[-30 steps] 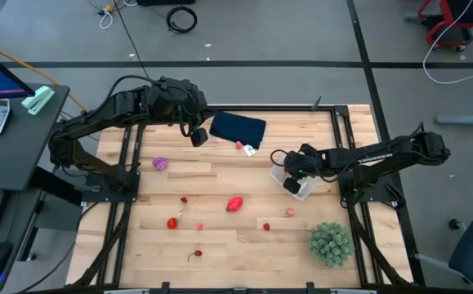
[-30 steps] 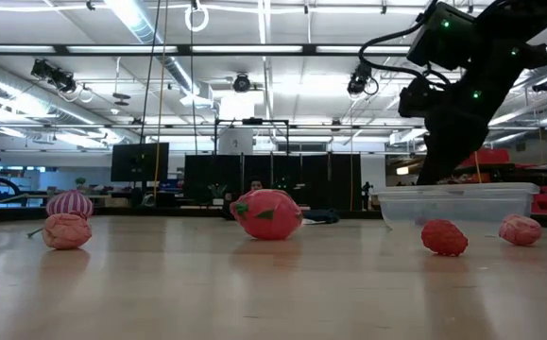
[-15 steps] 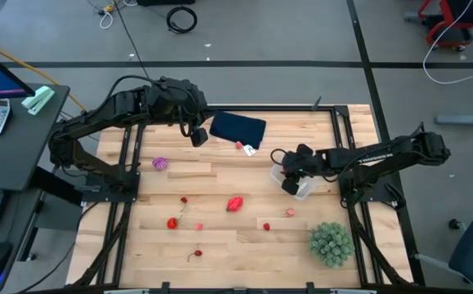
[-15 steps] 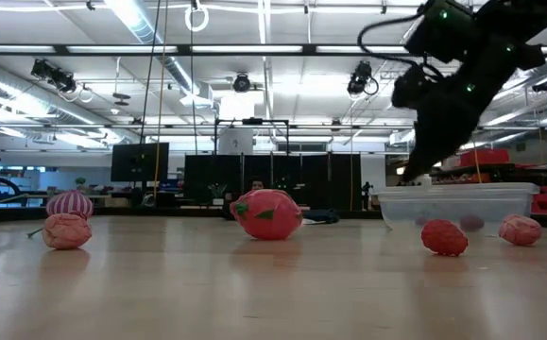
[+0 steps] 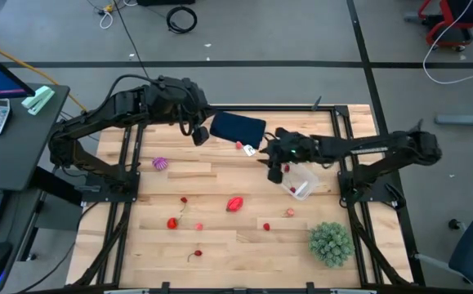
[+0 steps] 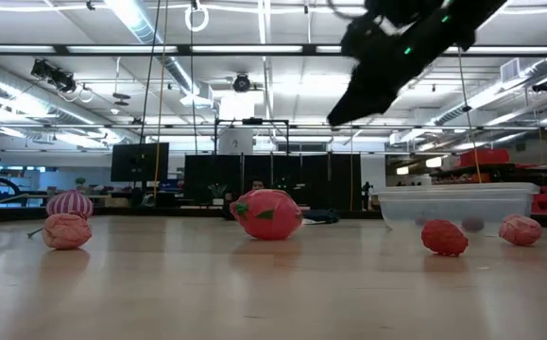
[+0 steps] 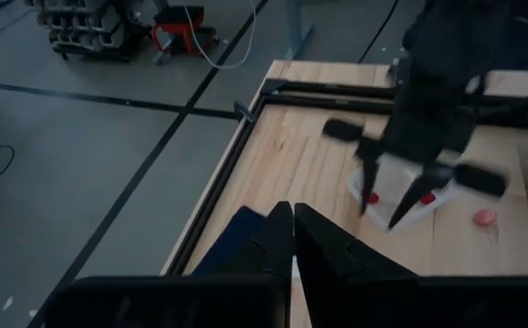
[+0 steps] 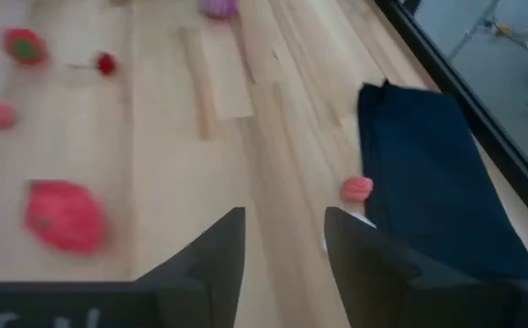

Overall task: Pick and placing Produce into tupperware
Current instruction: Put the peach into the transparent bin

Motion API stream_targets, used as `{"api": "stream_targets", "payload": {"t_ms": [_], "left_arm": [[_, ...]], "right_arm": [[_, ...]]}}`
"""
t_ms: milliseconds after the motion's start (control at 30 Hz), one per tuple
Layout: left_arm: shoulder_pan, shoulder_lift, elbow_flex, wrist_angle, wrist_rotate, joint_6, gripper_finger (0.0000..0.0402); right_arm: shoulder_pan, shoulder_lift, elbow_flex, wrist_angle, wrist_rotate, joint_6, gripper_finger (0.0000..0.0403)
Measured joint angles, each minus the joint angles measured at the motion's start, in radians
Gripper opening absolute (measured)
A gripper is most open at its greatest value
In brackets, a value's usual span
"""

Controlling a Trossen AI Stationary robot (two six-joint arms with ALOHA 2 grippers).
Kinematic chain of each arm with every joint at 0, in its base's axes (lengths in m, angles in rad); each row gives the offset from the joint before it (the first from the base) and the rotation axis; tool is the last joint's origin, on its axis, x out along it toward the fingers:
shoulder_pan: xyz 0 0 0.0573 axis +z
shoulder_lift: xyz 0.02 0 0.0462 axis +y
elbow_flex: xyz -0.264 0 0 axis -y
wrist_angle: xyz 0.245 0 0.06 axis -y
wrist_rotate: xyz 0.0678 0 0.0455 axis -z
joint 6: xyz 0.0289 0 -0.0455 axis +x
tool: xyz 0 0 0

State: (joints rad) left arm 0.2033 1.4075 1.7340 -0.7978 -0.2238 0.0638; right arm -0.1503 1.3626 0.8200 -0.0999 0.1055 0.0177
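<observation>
The clear tupperware (image 5: 301,184) stands at the table's right middle, with small red pieces (image 7: 370,197) inside. My right gripper (image 5: 275,169) hangs open and empty above the table, just left of the container. Its wrist view (image 8: 282,246) looks over the wood toward a pink piece (image 8: 357,189) beside the navy cloth (image 8: 437,173). More produce lies loose on the table: a large red piece (image 5: 235,203), a purple one (image 5: 160,163), small red ones (image 5: 171,222) and a pink one (image 5: 289,212). My left gripper (image 5: 198,135) waits shut, high over the cloth's left end.
A bushy green plant (image 5: 331,242) stands at the near right corner. The folded navy cloth (image 5: 237,127) lies at the far edge with a white tag (image 5: 250,150) beside it. Bare wood lies between the loose pieces at the table's middle and near side.
My right gripper has opened, risen out of the tupperware and swung toward the table's left and far side, rolling and tipping as it went. A small piece now lies inside the container, where it did not show before.
</observation>
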Motion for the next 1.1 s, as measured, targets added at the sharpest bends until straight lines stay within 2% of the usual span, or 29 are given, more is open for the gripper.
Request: {"api": "stream_targets", "payload": {"t_ms": [267, 533, 833, 1100], "left_arm": [[0.0, 0.0, 0.0, 0.02, 0.0, 0.0, 0.0034], [0.0, 0.0, 0.0, 0.006, 0.0, 0.032, 0.0024], [0.0, 0.0, 0.0, -0.038, 0.0, 0.047, 0.0033], [0.0, 0.0, 0.0, -0.11, 0.0, 0.026, 0.0033]], "right_arm": [[-0.107, 0.353, 0.061, 0.231, -0.016, -0.036, 0.0196], [-0.178, 0.593, 0.217, 0.247, -0.01, -0.037, 0.0208], [-0.179, 0.725, 0.351, 0.185, -0.002, -0.042, 0.0202], [-0.179, 0.708, 0.349, 0.116, 0.048, 0.027, 0.0168]]}}
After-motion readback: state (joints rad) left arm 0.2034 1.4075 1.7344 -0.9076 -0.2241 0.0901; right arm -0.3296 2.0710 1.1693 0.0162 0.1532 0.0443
